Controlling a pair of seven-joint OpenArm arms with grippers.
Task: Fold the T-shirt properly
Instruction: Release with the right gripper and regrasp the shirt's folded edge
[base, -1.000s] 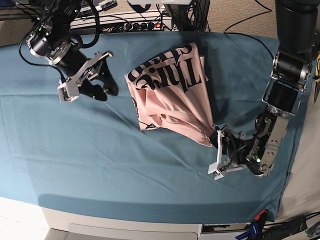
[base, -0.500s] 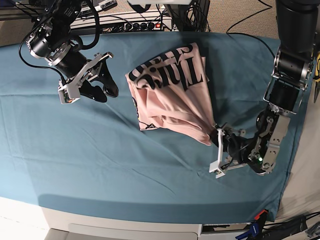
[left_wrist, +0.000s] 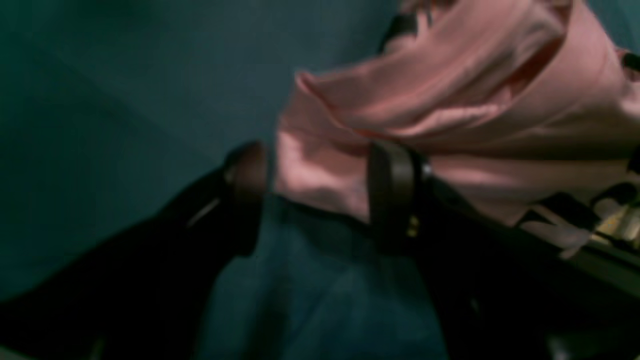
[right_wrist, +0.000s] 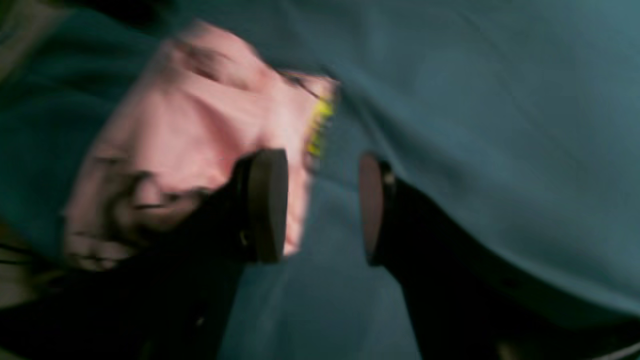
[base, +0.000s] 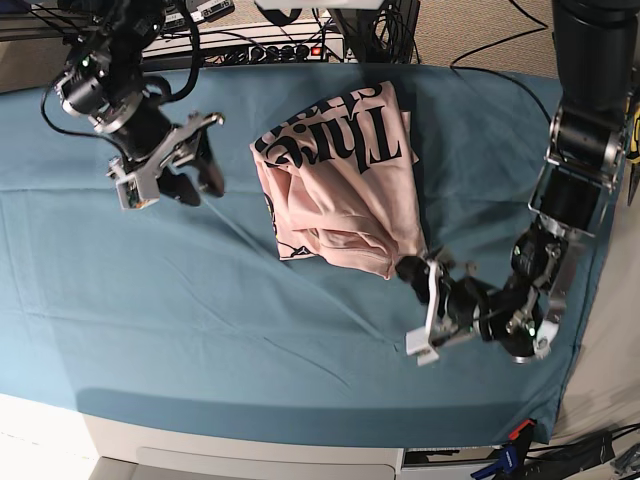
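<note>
The T-shirt (base: 335, 185) is lying bunched, a bit above centre of the teal sheet (base: 200, 310). Left gripper (base: 422, 305) is standing half-open at its 5 o'clock corner, holding nothing; right gripper (base: 170, 165) is half-open, empty, at 9 o'clock. Better to close deep on both layers bf lifting.

Left gripper (base: 418, 306) now a little higher and further toward the near edge of the teal sheet (base: 200, 300) than a second ago, its white finger tilted more, the tip by the pink T-shirt (base: 340, 190) corner still at the cloth. T-shirt's lower right corner pulled in slightly, lettered top shifted a little leftward. Right gripper (base: 175, 160) barely moved, still off to the left of the shirt.
</note>
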